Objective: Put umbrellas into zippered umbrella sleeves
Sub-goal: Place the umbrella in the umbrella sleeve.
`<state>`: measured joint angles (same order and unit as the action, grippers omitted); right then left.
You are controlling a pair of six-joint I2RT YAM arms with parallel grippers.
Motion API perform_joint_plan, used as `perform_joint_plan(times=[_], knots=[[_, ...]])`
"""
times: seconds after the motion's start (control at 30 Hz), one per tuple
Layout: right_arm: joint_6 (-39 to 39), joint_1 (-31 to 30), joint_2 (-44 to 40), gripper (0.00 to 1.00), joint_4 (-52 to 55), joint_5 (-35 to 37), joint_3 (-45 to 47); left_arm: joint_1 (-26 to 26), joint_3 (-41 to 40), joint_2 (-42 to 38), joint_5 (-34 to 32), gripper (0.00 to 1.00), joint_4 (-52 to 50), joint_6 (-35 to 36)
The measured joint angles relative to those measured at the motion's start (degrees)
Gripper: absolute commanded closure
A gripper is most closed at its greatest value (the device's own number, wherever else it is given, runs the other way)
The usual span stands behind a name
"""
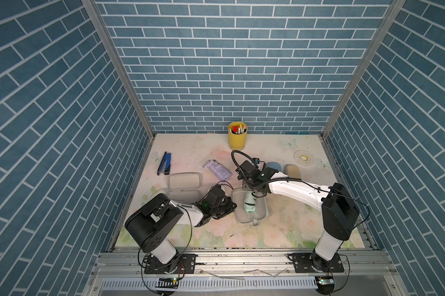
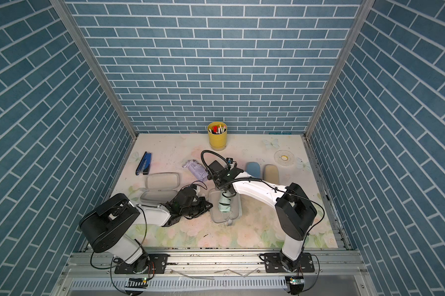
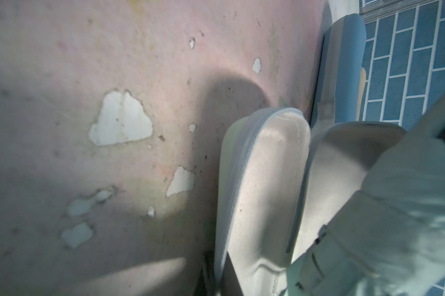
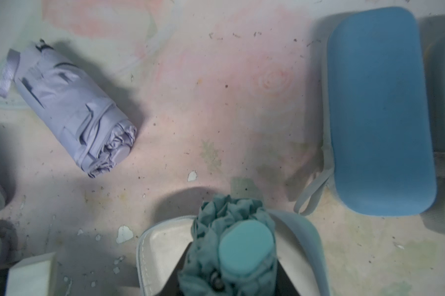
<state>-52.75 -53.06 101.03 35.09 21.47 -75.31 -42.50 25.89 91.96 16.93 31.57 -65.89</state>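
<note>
My right gripper is clamped on the mint green umbrella, holding it over the grey-white inside of the open sleeve in the centre of the scene. My left gripper sits clenched just left of that sleeve. Whether it pinches the rim, I cannot tell.

The flowered table is carrying a yellow pen cup, a dark blue stapler, a lilac umbrella, an open sleeve near the stapler, a second open sleeve in the middle, a light blue sleeve beside a tan sleeve, and a tape roll
</note>
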Motion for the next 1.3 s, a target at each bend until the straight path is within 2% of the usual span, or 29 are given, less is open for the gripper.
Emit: perform_joint_plan(times=[0.3, 0.47, 0.67, 0.97, 1.3], knots=[[-0.5, -0.6, 2.4, 1.00, 0.2, 1.9, -2.7, -1.6, 1.2, 0.7, -1.3, 0.94, 1.7, -2.3], [3.8, -0.6, 2.8, 1.00, -2.2, 5.1, -7.9, -2.4, 1.2, 0.9, -1.3, 0.94, 2.3, -2.6], [8.1, -0.6, 4.0, 1.00, -6.0, 6.4, -8.2, -2.5, 1.2, 0.9, -1.4, 0.94, 2.3, -2.7], [6.3, -3.9, 4.1, 1.00, -6.9, 6.1, 0.3, -2.8, 1.2, 0.8, -3.7, 0.96, 0.2, -5.3], [3.8, -5.3, 2.4, 1.00, -6.9, 5.9, 2.5, -3.3, 1.2, 0.8, -3.8, 0.97, -1.2, -6.8]])
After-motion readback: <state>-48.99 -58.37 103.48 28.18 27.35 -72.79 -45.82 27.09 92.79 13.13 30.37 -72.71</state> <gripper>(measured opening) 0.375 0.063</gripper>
